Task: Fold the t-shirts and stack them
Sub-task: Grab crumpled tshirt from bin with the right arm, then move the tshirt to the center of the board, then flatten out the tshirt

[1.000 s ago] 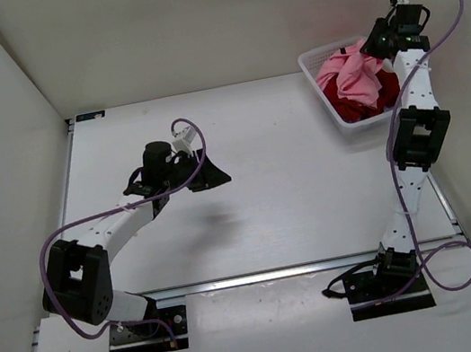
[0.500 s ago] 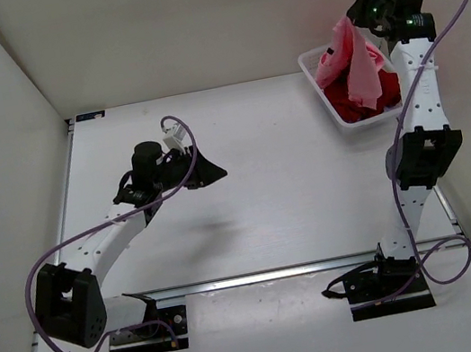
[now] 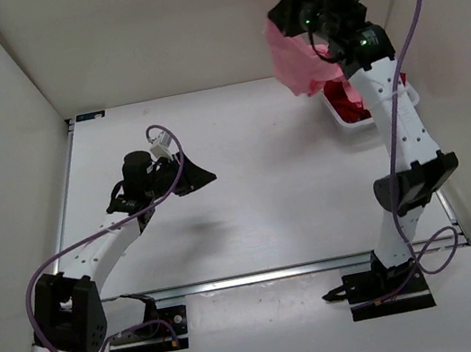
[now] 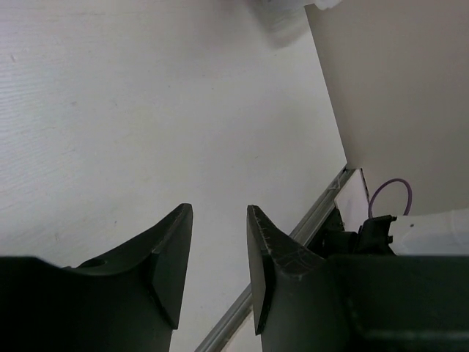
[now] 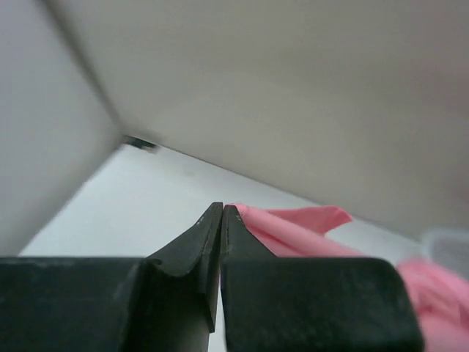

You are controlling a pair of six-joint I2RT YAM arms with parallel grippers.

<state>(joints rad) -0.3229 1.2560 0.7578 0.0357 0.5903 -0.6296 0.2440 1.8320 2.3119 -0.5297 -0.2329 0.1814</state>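
Shirt [image 3: 294,65], pink, pinched by right tool [image 5: 221,213], left tool [image 4: 218,213] agape

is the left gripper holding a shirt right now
No, the left gripper is open, with only table showing between its fingers.

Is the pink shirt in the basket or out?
Out: the shirt hangs bunched from the shut right gripper, above the basket.

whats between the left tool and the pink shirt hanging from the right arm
Only bare white table. In the top external view, nothing lies on the stretch from the left tool to the pink shirt.
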